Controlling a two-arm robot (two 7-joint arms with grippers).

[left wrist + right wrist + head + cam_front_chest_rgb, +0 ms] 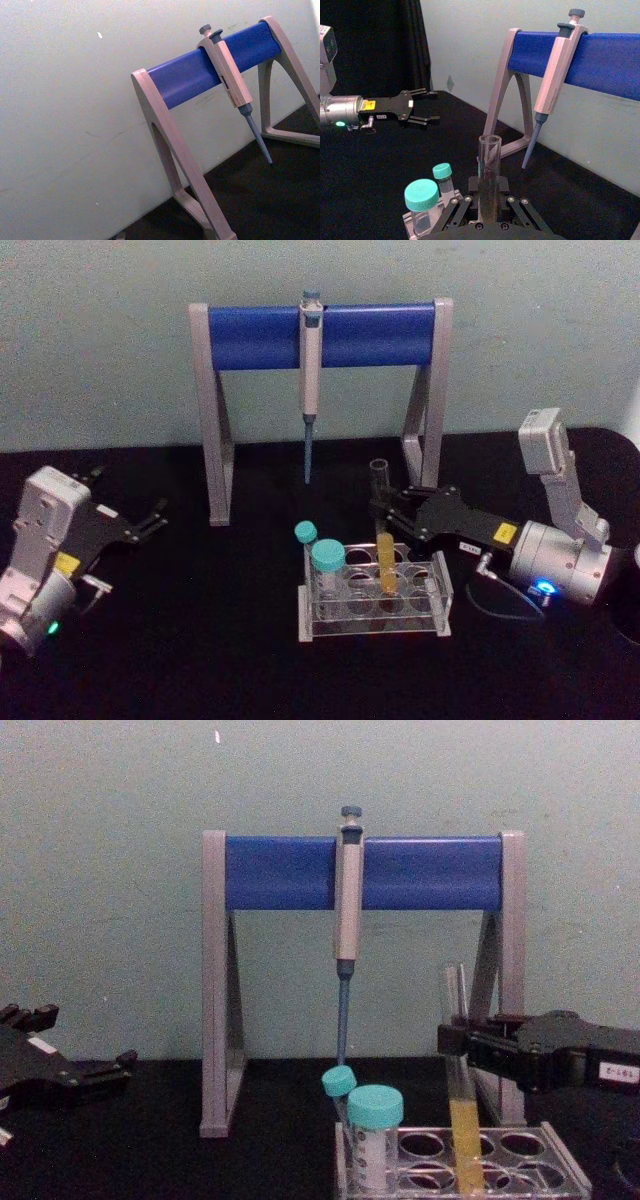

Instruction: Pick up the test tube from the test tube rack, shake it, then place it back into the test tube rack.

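Observation:
The test tube (pixel 381 500) is a long clear glass tube with yellow liquid in its lower part. It leans slightly, its lower end down in a middle hole of the clear test tube rack (pixel 441 592). My right gripper (pixel 384 512) reaches in from the right and is shut on the test tube about halfway up, above the rack. The chest view shows the test tube (pixel 458 1060), the rack (pixel 562 1148) and that gripper (pixel 452 1040) side on. The right wrist view looks over its own fingers at the upper part of the test tube (pixel 489 165). My left gripper (pixel 156 518) rests open at the far left.
Two teal-capped tubes (pixel 327 562) stand in the rack's left end. Behind the rack rises a grey-and-blue pipette stand (pixel 250 335) with a grey pipette (pixel 310 370) hanging from its bar, tip down. The left wrist view faces that stand (pixel 190 80). The black tabletop (pixel 200 640) lies around the rack.

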